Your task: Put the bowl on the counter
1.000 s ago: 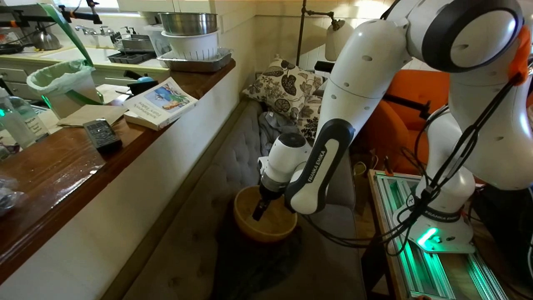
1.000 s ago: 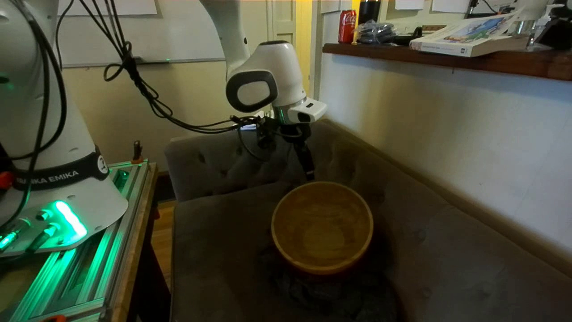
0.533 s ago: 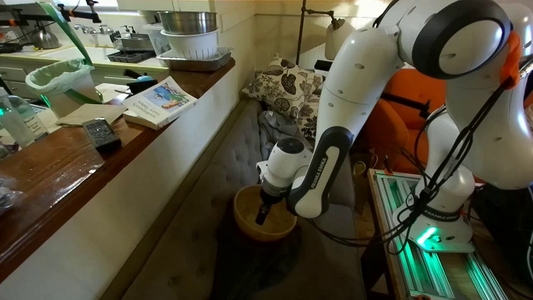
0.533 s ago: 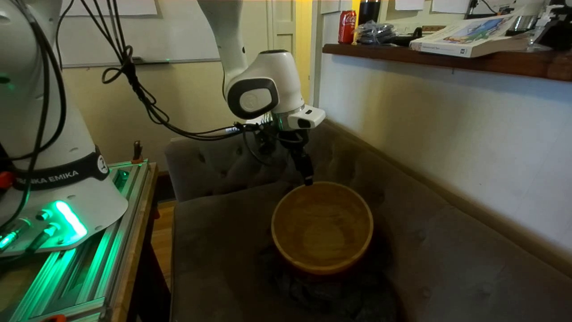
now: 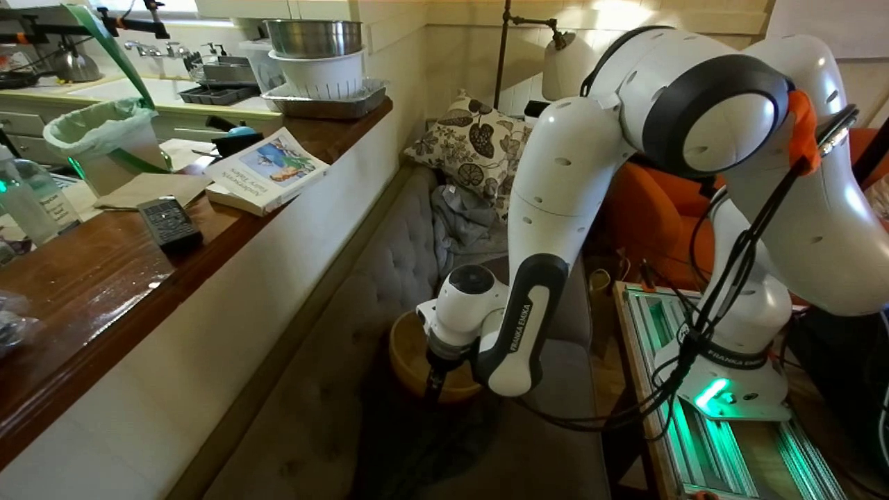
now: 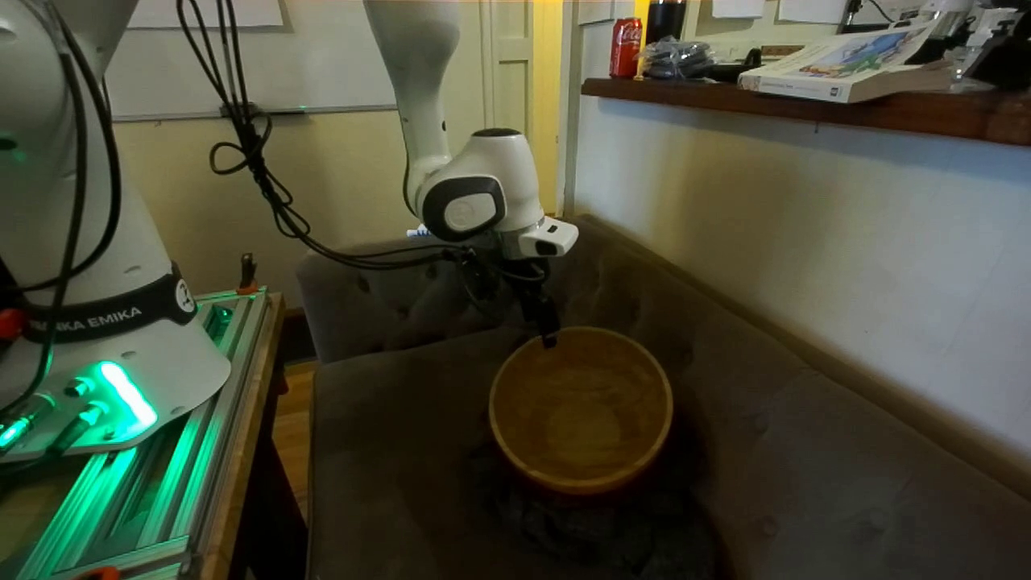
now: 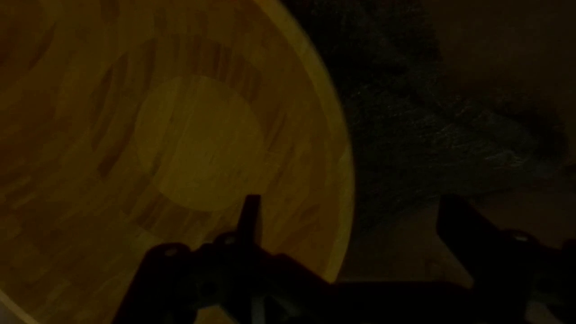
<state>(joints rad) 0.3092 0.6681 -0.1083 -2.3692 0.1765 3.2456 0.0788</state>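
Fingers [image 7: 463,229] are standing wide apart on the gripper [image 7: 351,202], gripping nothing; in the wrist view the rim of the bowl [image 7: 198,144] is running through the gap, one finger showing against the bowl's inside, the other beyond its outer edge. Dim light is leaving it unclear whether either is touching the bowl. In both exterior views the bowl is sitting on the couch [image 6: 387,451], open side up; dark cloth [image 7: 405,135] is lying just beside it. The white arm [image 5: 549,187] is leaning over the couch. Well apart and higher up, the counter [image 5: 90,292] is running along the top of the pale wall [image 6: 765,217], bearing a book [image 5: 267,173] and a red can [image 6: 626,48].
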